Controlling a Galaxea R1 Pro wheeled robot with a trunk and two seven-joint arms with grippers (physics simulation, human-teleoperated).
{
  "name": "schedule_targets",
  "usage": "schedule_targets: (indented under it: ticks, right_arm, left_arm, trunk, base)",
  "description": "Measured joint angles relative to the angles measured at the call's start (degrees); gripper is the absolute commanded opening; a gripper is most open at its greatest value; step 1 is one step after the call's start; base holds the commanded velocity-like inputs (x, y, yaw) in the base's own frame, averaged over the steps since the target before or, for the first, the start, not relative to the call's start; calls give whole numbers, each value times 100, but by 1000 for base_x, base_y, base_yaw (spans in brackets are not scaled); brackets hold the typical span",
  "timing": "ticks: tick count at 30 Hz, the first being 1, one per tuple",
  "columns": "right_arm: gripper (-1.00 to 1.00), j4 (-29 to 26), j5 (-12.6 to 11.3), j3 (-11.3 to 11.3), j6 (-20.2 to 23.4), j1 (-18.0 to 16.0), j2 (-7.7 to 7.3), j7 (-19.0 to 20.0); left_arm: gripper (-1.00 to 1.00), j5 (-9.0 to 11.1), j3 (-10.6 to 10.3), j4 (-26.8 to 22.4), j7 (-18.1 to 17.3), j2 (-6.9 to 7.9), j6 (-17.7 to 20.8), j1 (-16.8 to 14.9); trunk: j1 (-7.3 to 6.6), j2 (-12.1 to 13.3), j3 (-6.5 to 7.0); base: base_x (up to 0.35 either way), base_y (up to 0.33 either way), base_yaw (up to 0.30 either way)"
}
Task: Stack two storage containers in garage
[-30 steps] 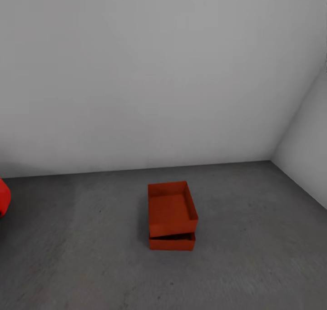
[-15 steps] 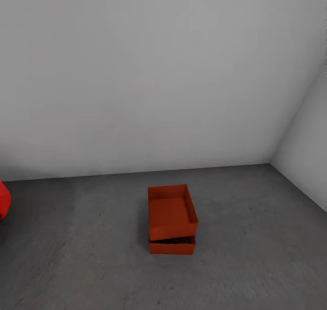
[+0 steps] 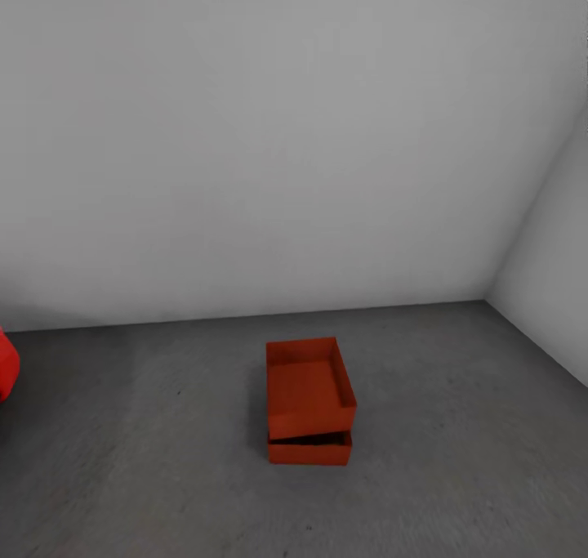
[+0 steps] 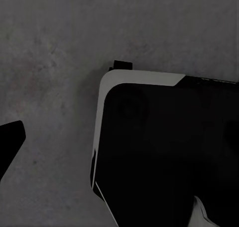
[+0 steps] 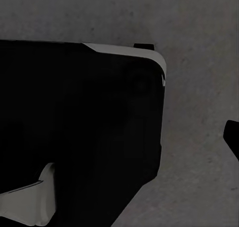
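Observation:
Two red-orange storage containers stand stacked on the dark grey garage floor (image 3: 457,468), in the middle of the head view. The upper container (image 3: 309,386) is open-topped and empty, and sits slightly skewed on the lower container (image 3: 310,450), of which a low front strip shows. Nothing touches either of them. In the left wrist view a dark fingertip (image 4: 7,142) pokes in at the picture's edge over bare concrete. In the right wrist view a dark fingertip (image 5: 233,137) does the same. Neither wrist view shows whether its jaws are open or shut.
A plain white wall (image 3: 286,133) runs behind the stack and meets a second white wall (image 3: 555,280) at the right. A glossy red car's edge (image 3: 6,366) shows at the far left. My own black, white-edged base (image 4: 164,152) (image 5: 79,127) lies beneath both wrists.
The whole head picture has slid a little, so the stack sits slightly lower in it: the camera moved. The containers keep their stacked pose.

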Motion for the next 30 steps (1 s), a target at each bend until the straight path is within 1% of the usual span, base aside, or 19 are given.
schedule_targets:
  ticks: [14,30]
  right_arm:
    - [100,0,-35,0,-43,1,-25,0]
    - [100,0,-35,0,-41,1,-17,0]
  left_arm:
    - [100,0,0,0,0,0,0,0]
    - [100,0,0,0,0,0,0,0]
  trunk:
    - [0,0,131]
    - [0,1,281]
  base:
    - [0,0,0]
    - [0,0,0]
